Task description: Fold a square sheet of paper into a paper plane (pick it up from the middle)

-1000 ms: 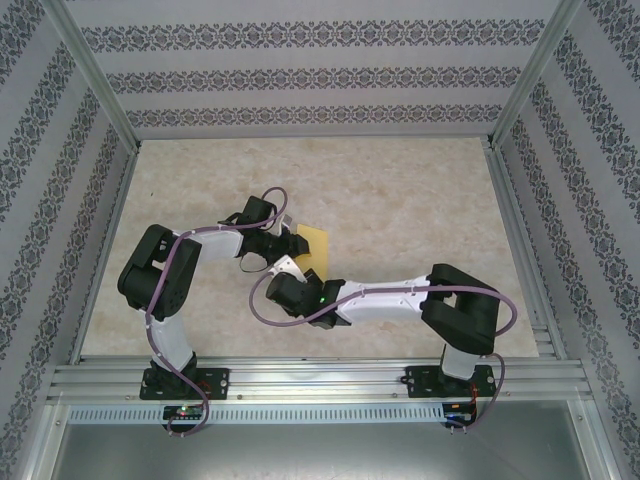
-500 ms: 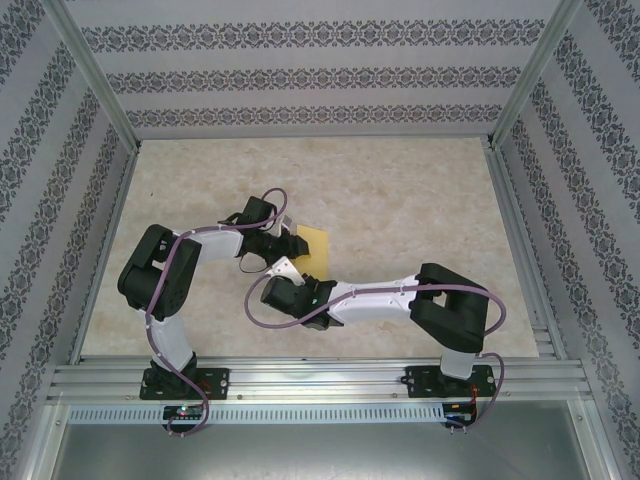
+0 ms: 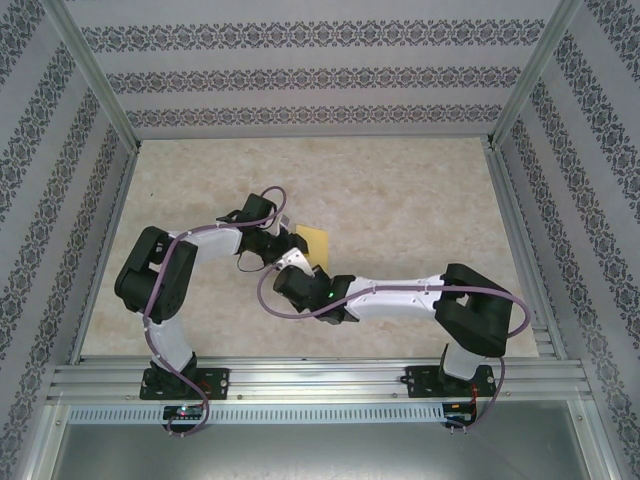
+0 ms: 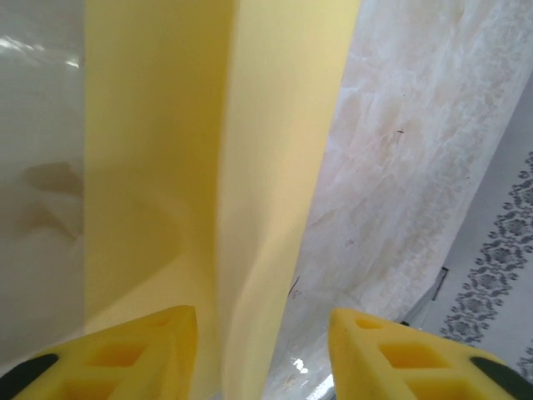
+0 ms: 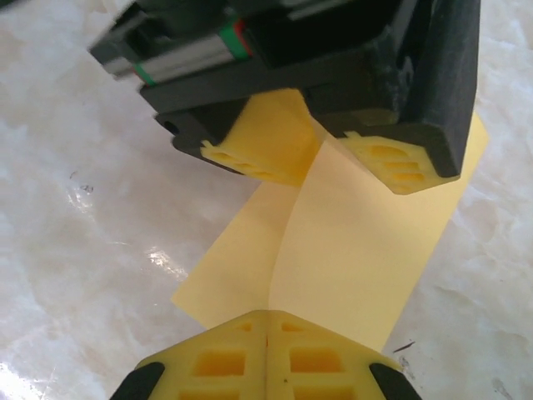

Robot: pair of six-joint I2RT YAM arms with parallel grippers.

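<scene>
**Square sheet of paper: right side now pinched, left side letting go**

Over the last second my right gripper has gone from apart to fully together; its fingertips now meet on the near edge of the sheet, right where the crease line runs in; I read that as a pinch on the paper, though the contact itself is tucked between the pads. In the overhead view the right wrist has also nudged forward toward the sheet. Left gripper has widened a bit; its fingers stand apart, straddling the sheet, which runs out ahead between them, already doubled over lengthwise with one flap lifted; one pad looks to be touching the paper, the other sits clear of it. The sheet itself has hardly shifted; it rests on the marble table, spanning from my right fingertips across to the left jaws facing them. For the task this looks like a handover mid-fold; right holds the crease end so left can release and regrip; no plane shape yet, early folds only. Risk: thin paper may skew if left drags as it pulls off.
</scene>
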